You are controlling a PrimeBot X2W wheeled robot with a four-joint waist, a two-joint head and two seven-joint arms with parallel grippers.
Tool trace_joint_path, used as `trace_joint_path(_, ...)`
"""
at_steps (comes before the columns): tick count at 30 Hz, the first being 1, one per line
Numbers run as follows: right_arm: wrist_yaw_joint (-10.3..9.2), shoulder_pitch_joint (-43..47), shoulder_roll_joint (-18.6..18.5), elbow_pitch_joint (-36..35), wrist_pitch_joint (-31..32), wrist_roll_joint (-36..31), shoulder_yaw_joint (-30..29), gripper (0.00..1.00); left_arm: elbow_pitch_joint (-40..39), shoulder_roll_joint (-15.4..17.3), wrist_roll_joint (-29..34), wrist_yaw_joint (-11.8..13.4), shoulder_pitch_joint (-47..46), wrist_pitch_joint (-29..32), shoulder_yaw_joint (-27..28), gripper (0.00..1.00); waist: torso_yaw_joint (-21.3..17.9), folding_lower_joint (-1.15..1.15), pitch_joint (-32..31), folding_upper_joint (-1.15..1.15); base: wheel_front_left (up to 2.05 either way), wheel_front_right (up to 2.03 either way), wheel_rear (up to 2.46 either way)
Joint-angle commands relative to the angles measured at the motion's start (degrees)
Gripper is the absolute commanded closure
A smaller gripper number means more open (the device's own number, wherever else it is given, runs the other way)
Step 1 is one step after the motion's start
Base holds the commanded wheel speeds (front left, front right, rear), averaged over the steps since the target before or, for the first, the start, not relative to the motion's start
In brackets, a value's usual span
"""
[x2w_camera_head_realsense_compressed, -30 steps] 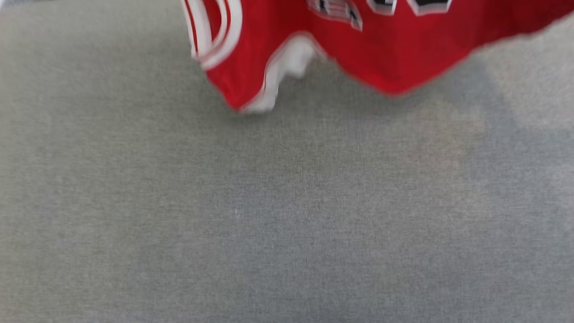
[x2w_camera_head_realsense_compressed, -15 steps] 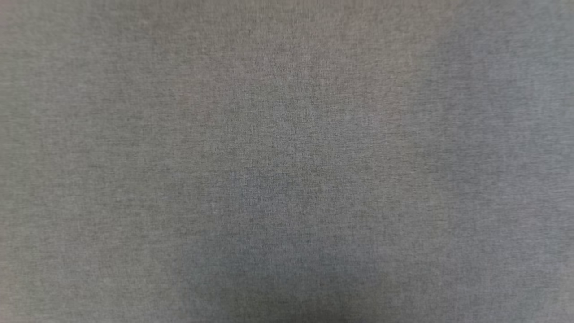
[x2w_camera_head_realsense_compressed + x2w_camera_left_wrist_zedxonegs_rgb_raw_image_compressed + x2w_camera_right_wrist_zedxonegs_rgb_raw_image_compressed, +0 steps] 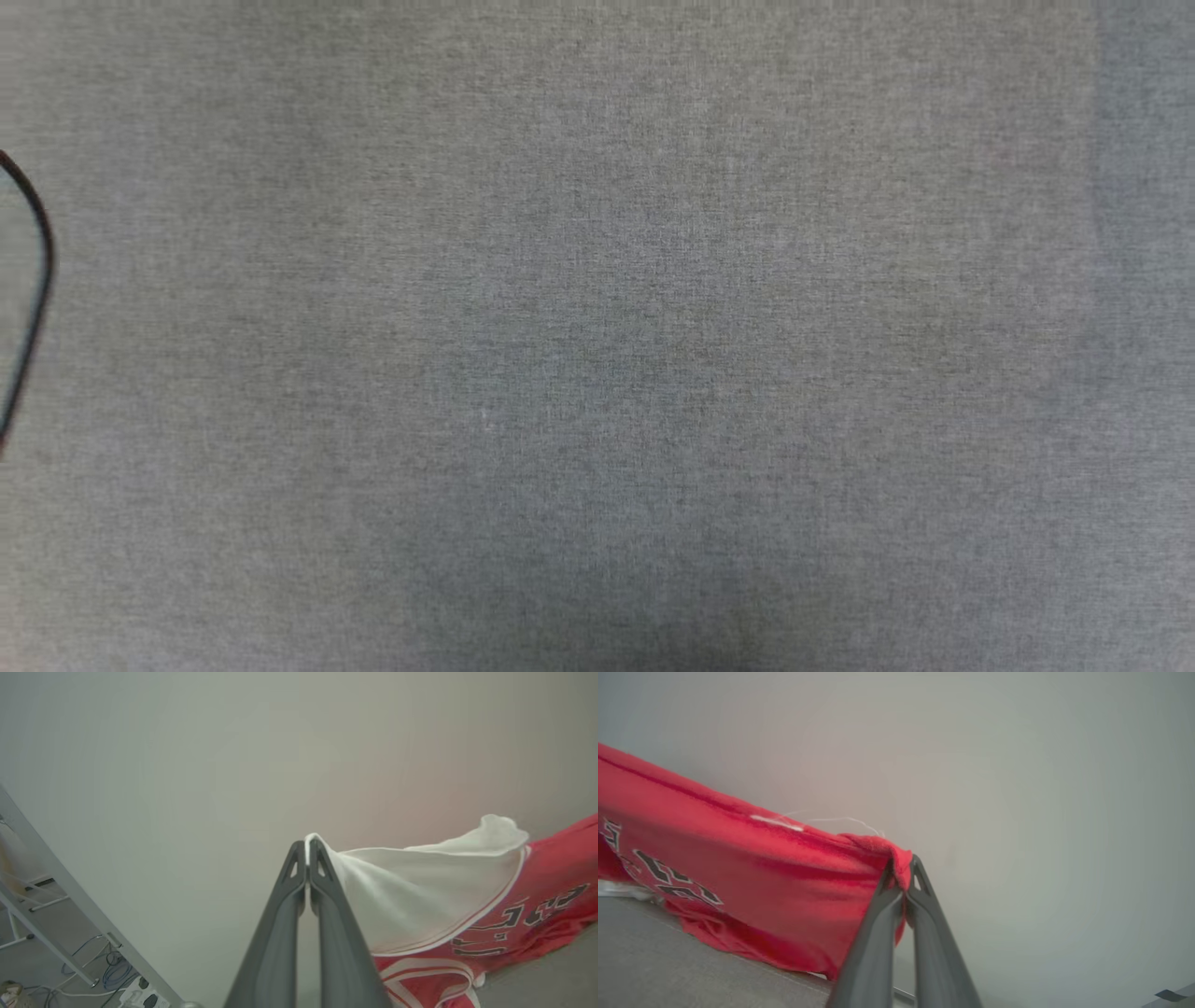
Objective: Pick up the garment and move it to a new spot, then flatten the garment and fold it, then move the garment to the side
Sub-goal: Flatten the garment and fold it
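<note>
The garment (image 3: 537, 891) is a red jersey T-shirt with white sleeves and black lettering, hanging stretched above the grey surface. In the left wrist view my left gripper (image 3: 307, 851) is shut on the tip of a white sleeve (image 3: 420, 896), and the red body trails off to the right. In the right wrist view my right gripper (image 3: 903, 868) is shut on a bunched red edge of the garment (image 3: 761, 872), which spreads to the left, its lower hem touching the grey surface (image 3: 668, 961).
The head view looks down on a grey cloth-covered table (image 3: 597, 336), with a thin dark curved line (image 3: 37, 271) at its left edge. A pale wall (image 3: 233, 765) stands behind. A metal frame (image 3: 56, 905), cables and a power strip (image 3: 140, 994) lie lower left in the left wrist view.
The head camera has shifted: one second ago the red garment hung at the top of that view, and now that view holds bare grey cloth and a dark line at the left.
</note>
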Motion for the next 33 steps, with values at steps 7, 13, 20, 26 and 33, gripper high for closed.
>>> trace_joint_path(7,-0.48,13.15,-0.18,0.78,-3.49,4.96,2.71,1.00,-10.58,-1.59,-0.86,0.45,21.32,-0.34,2.50,1.00,1.74,-0.01,-8.76,0.00,0.00,0.00,0.00)
trace_joint_path(13,-0.48,25.69,-0.82,0.15,-3.92,8.97,5.27,1.00,-14.85,-2.12,-2.26,2.05,38.37,-0.35,2.48,1.00,2.88,-0.01,-15.42,0.00,0.00,0.00,0.00)
trace_joint_path(20,-0.48,39.27,-3.24,-1.60,-2.03,15.31,7.88,1.00,-17.69,-1.63,-5.62,3.49,54.97,0.93,0.54,1.00,4.29,-0.01,-22.44,0.00,0.00,0.00,0.00)
trace_joint_path(26,-0.48,48.99,-4.61,-2.91,0.10,21.76,7.33,1.00,-21.18,-1.07,-7.19,4.63,65.87,1.79,-1.58,1.00,5.30,-0.01,-27.45,0.00,0.00,0.00,0.00)
trace_joint_path(33,-0.48,59.18,-5.61,-6.51,1.53,27.13,5.56,1.00,-25.63,0.03,-8.50,6.49,74.61,2.78,-3.02,1.00,5.72,-0.01,-31.96,0.00,0.00,0.00,0.00)
